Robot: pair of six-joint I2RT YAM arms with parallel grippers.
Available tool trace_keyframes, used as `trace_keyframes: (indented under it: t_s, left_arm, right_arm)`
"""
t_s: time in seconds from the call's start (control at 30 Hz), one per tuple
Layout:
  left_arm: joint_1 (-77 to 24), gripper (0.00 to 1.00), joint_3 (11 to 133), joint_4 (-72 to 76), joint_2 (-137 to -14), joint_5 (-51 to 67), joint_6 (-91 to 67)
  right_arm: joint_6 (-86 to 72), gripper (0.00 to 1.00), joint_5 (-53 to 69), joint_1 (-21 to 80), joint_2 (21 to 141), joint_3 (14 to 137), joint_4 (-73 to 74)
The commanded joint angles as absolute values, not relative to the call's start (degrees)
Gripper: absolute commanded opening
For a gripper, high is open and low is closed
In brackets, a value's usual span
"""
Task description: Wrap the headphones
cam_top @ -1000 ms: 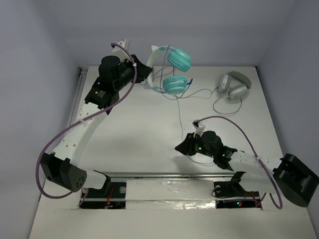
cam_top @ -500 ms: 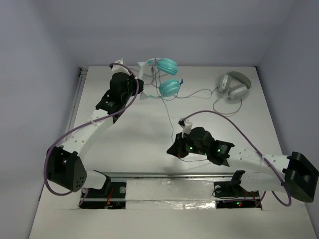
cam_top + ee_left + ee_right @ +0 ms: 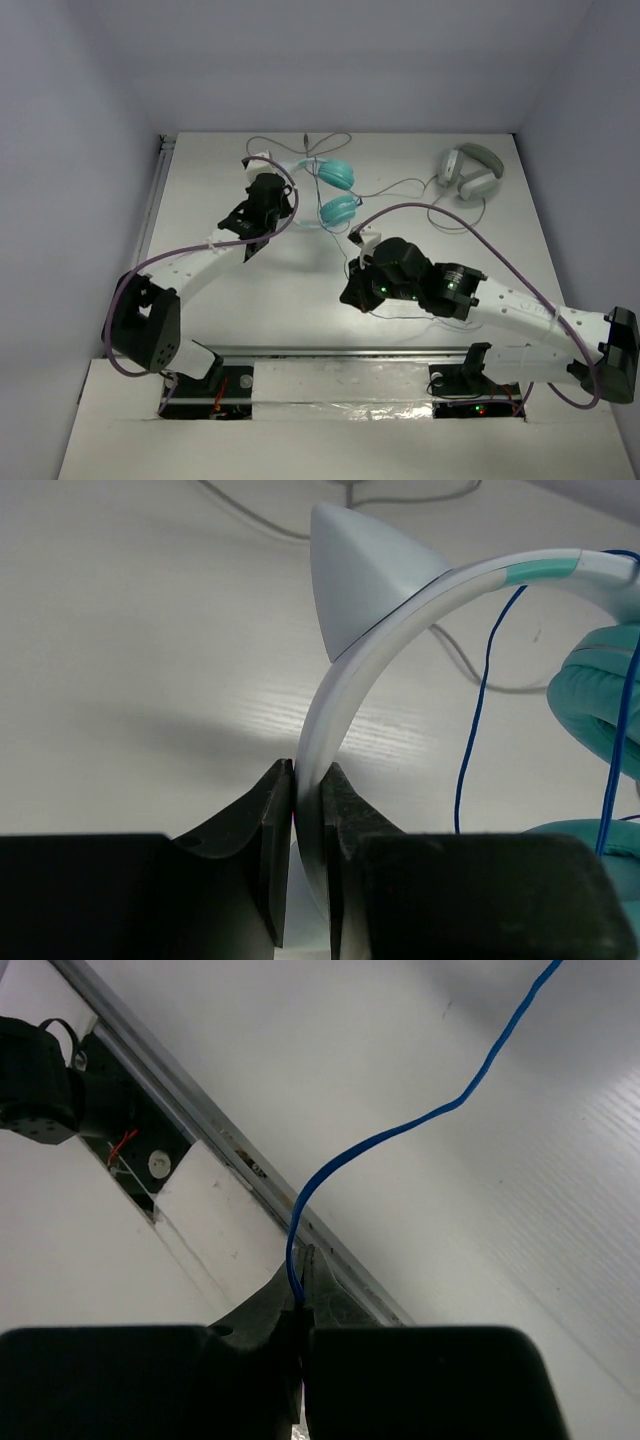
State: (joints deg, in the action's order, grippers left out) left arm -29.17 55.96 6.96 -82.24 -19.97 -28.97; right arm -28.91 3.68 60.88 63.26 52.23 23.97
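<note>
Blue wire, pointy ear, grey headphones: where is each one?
blue wire [image 3: 291,1250], right wrist view, the upright stretch near the bottom.
pointy ear [image 3: 365,580], left wrist view, middle of the cone.
grey headphones [image 3: 478,185], top view, on one ear cup.

Your headphones [image 3: 335,192] sit near the far edge of the table [image 3: 250,300], just left of its middle. Seen from above, the two round teal cups [image 3: 338,175] lie one behind the other, close together. The pale headband [image 3: 345,695] curves away from them to the left, carrying a pointed white cone [image 3: 365,575] and a short teal stripe. The thin blue cable [image 3: 400,1130] crosses the headband, then runs in a loose curve toward the near edge.
</note>
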Motion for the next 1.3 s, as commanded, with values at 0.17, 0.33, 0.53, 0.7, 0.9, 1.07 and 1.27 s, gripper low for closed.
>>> trace_keyframes:
  t_s: [0.17,0.33,0.53,0.7,0.9,1.07,1.27]
  left_arm:
    - [-38.7,0.0,54.6,8.7,-80.9,-23.3,-28.2]
    - [-43.0,0.0,55.1,5.3,-82.8,-23.8,-26.6]
    - [-44.2,0.0,53.4,2.3,-83.5,-17.4,-25.3]
    - [-44.2,0.0,49.8,3.9,-81.2,-9.9,-22.8]
    - [-44.2,0.0,48.0,3.1,-78.5,-0.3,-20.5]
    - [-44.2,0.0,49.3,-0.2,-76.0,5.2,-18.6]
    - [-44.2,0.0,52.2,-7.7,-74.4,6.5,-15.4]
  right_arm:
    - [-21.3,0.0,-6.6,61.3,66.2,62.0,34.1]
    - [-18.8,0.0,-6.9,61.3,69.1,66.3,36.1]
    - [-14.9,0.0,-10.0,61.3,69.8,69.3,37.6]
    - [-12.3,0.0,-10.5,61.3,71.8,70.3,38.6]
    - [-12.0,0.0,-16.4,58.7,70.8,70.3,38.3]
    - [-12.7,0.0,-22.0,57.7,69.5,69.2,37.2]
    - [-14.7,0.0,-33.0,56.5,68.9,67.2,34.5]
